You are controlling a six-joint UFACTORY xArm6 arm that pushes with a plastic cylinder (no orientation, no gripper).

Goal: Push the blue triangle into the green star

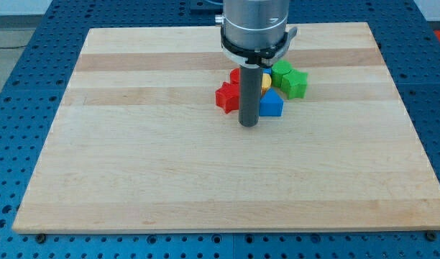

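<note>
The table [227,180] is seen as a light wooden board resting on a blue perforated base [19,122]. The arm [254,25] enters from the view's top, near the centre, and ends in a straight dark rod.

No fingers are fitted to this arm, so no open or closed state applies; the rod's lower end is the only working part. The tip [249,125] is set on the table slightly above the board's middle and a little to the view's right of centre.

All blocks are gathered in one tight cluster around the rod, partly hidden by it.

- The blue triangle [272,103] is located just beside the tip, to the view's right and slightly toward the view's top. Whether rod and block touch cannot be told.
- The green star [294,83] is located to the view's upper right of the tip, beyond the blue triangle. The two blocks are seen close together, with a small gap between them.
- A second green block [281,68] is seen at the star's upper left; its shape cannot be made out.
- A yellow block [266,80] is seen just behind the rod, above the blue triangle; only a small part shows.
- A red star [226,96] is located just to the view's left of the rod.
- A second red block [235,75] is partly seen above the red star; its shape cannot be told.
</note>
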